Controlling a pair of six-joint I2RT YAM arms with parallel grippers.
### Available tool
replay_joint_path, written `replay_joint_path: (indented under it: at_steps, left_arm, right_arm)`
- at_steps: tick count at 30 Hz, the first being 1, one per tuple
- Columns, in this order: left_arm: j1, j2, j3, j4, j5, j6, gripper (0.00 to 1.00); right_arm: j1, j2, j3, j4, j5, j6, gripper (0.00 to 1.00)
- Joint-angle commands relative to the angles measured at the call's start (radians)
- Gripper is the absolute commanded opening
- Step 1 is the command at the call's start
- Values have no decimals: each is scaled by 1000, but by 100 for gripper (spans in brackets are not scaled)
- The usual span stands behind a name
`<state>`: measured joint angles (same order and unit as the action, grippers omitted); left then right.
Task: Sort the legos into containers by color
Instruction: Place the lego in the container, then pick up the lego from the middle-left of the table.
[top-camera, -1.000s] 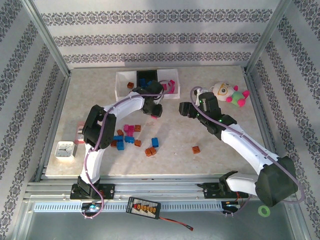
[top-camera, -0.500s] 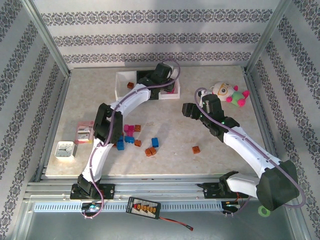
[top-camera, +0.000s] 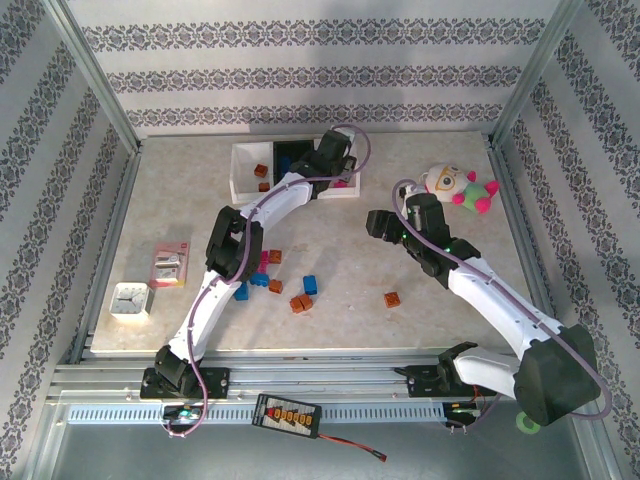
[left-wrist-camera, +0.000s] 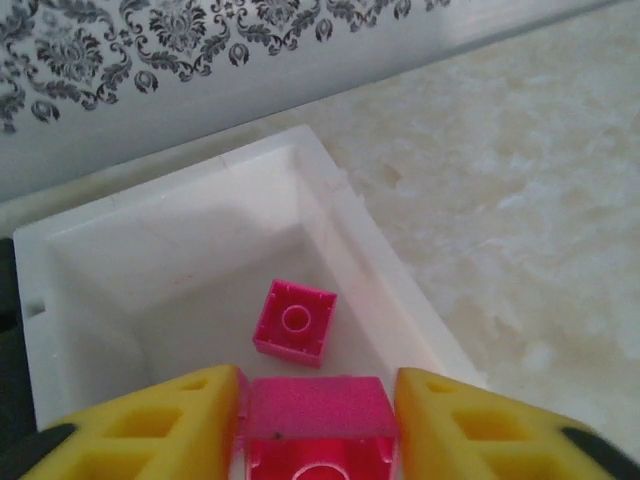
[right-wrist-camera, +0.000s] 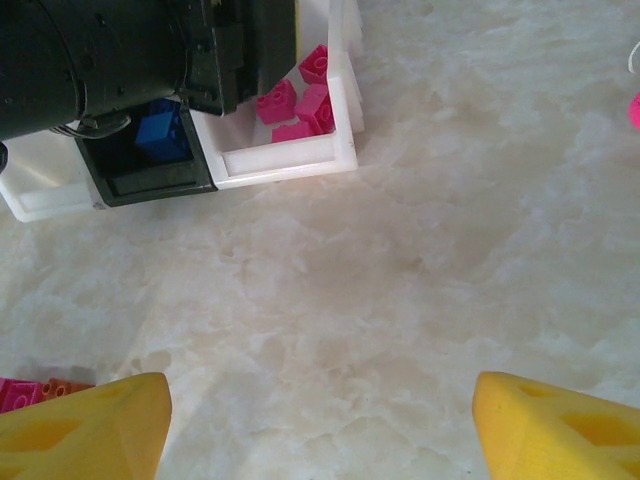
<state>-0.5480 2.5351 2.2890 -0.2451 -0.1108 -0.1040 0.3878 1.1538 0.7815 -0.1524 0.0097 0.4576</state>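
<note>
**Sorting at the far edge:** The left arm (top-camera: 262, 205) stretches across the counter (top-camera: 180, 200) to the row of three containers. Its left claw (left-wrist-camera: 318, 432) is letting go of a pink brick (left-wrist-camera: 318, 418) directly above the end white bin (left-wrist-camera: 330, 210).

The left wrist camera gives the detail that the overhead view hides behind the arm. Yellow fingers (left-wrist-camera: 180, 425) sit at both sides of the brick, and a second pink brick (left-wrist-camera: 295, 320) lies on the bin's floor below.

The right wrist camera looks at the same bin from the near side. More pink bricks (right-wrist-camera: 300, 98) are gathered in its corner, and a blue brick (right-wrist-camera: 158, 132) lies in the black middle bin (right-wrist-camera: 150, 182). The right claw (right-wrist-camera: 320, 430) is spread wide and holds nothing, over bare counter.

The overhead view takes in the rest of the counter:
- Orange bricks (top-camera: 262, 172) lie in the other white bin (top-camera: 237, 170).
- A plush toy (top-camera: 455, 185) sits near the right claw.
- Loose bricks (top-camera: 265, 275) in pink, blue and orange lie mid-counter.
- A lone orange brick (top-camera: 392, 298) lies apart from them.
- A red-and-white packet (top-camera: 170, 265) lies near the counter's left edge.
</note>
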Motion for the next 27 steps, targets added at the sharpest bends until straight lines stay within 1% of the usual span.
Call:
replay_joint_path:
  at_steps: [1,3,6,9,10,15,21,24,27]
  left_arm:
    - [7,-1,35,25,-7,5,60]
    - [8,-21,34,6,16,-1,70]
    - [6,-79,1,-18,56,-13,83]
    - [5,-165,-86,-17,82,-27,94]
    - [6,-200,-127,-18,85,-32,99]
    - [4,-392,-392,10,61,-76,99]
    - [4,-656,-758,46,14,-125,99]
    - [4,-775,-903,-9,-16,-177,99]
    - [5,-883,-1005,-134,-72,-280,99]
  right_arm:
    - [-12,-35,-18,1,-3,10,80]
    - [-13,-46,-26,-3,-4,7,81]
    - [-13,-58,-34,-25,-10,3,82]
    - [-13,-62,-39,-62,-21,-13,83]
    - [-13,-61,-41,-77,-29,-21,84]
    - [-12,-63,-62,-101,-66,-51,85]
    - [-3,-18,-50,-68,-195,-83,87]
    - [19,18,-32,-67,-232,-109,89]
    - [44,51,-17,-74,-247,-130,90]
